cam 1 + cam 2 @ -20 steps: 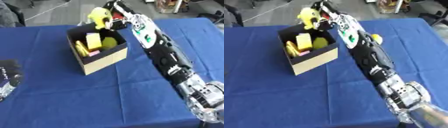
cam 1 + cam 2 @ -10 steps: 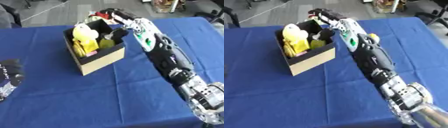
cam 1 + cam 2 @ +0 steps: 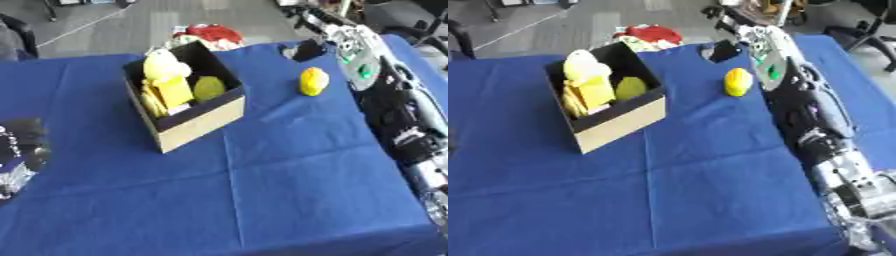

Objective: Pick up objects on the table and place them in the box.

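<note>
The cardboard box [image 3: 199, 119] with a dark inside stands on the blue cloth, left of centre. It holds several yellow things, among them a rounded yellow toy [image 3: 163, 65] at its far end. A yellow oval object [image 3: 313, 81] lies on the cloth to the right of the box. My right arm runs up the right side, and my right hand [image 3: 721, 14] hangs open above the table's far edge, holding nothing. My left hand [image 3: 21, 142] rests open at the left edge.
The table [image 3: 289, 190] is covered in blue cloth, and its near half is bare. Something red and white [image 3: 206, 34] lies on the floor beyond the far edge. Office chairs stand at the upper right.
My right hand has let the yellow toy go into the box and moved away to the right. The arm has also moved aside, so the yellow oval object now shows.
</note>
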Controlling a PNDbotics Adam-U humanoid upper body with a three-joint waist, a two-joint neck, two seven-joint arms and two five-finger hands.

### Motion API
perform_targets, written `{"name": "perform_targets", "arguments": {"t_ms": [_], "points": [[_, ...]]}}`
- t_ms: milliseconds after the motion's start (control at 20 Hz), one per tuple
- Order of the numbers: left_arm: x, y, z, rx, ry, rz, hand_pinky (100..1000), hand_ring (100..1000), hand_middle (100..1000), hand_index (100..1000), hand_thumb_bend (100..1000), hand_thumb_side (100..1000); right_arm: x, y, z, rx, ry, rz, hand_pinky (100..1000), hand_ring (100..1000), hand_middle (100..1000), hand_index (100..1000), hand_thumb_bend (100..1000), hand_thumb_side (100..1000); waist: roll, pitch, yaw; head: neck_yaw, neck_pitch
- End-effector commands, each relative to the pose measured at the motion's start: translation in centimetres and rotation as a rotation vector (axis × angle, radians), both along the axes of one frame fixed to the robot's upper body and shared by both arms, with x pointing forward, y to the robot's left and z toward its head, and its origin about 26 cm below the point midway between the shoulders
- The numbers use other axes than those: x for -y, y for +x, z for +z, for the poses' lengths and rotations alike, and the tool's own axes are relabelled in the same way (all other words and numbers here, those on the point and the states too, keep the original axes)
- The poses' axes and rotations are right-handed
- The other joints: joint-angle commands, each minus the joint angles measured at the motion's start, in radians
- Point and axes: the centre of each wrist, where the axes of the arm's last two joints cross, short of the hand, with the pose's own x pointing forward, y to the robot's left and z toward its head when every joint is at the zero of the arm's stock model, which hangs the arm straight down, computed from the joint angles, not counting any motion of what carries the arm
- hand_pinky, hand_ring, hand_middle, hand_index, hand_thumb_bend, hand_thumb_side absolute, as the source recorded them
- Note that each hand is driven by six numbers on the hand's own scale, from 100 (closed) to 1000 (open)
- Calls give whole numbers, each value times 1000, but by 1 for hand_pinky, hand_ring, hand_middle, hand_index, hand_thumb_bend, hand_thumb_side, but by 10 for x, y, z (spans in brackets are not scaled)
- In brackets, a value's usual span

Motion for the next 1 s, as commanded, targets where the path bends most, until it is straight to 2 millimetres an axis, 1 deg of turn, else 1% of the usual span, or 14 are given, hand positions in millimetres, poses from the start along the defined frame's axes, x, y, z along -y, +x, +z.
{"name": "perform_targets", "arguments": {"t_ms": [50,250,400,550,600,700,750,800,850,900,950,1000], "points": [[-5,0,6,18,20,8,713,668,660,810,583,542,26,-2,3,-49,-16,-108,882,839,894,962,359,234,-2,-31,-1,3,2],[-6,1,5,14,19,12,713,668,661,810,582,543,25,0,-13,-148,-5,-153,879,838,881,943,365,255,3,-31,0,-1,0],[-5,1,5,15,16,10,713,669,661,810,581,543,22,1,-25,-206,5,-158,870,828,854,924,356,256,6,-31,1,-3,-2],[-5,1,4,13,14,9,714,670,661,811,580,544,20,1,-37,-257,-9,-158,864,822,837,905,353,242,7,-30,3,-3,-2],[-5,1,4,14,14,9,713,670,661,810,579,544,20,1,-39,-271,-20,-161,854,804,814,885,342,228,8,-30,4,-4,-2],[-6,0,4,14,14,10,713,670,661,810,579,544,20,2,-42,-280,-38,-170,815,736,725,776,303,153,8,-30,5,-4,-2],[-6,0,4,14,13,11,713,669,662,810,579,544,20,2,-40,-265,-47,-180,796,696,668,724,282,115,8,-30,5,-4,-2],[-6,0,4,14,13,10,713,670,662,810,577,544,19,2,-38,-245,-54,-188,777,653,594,656,258,100,7,-30,5,-4,-2],[-6,0,4,13,12,10,713,670,662,811,577,544,19,3,-33,-212,-60,-191,763,623,544,600,242,100,7,-30,5,-3,-1],[-6,0,4,13,12,10,713,670,662,811,577,544,17,3,-27,-177,-65,-193,760,617,533,587,239,100,7,-30,5,-3,0],[-6,0,4,12,12,11,713,670,662,810,577,544,16,4,-18,-132,-64,-190,739,576,462,499,201,100,7,-31,5,-2,1],[-6,0,4,12,12,11,713,670,662,810,577,544,14,4,-10,-88,-61,-188,739,576,462,499,201,100,6,-30,4,-2,1]]}}
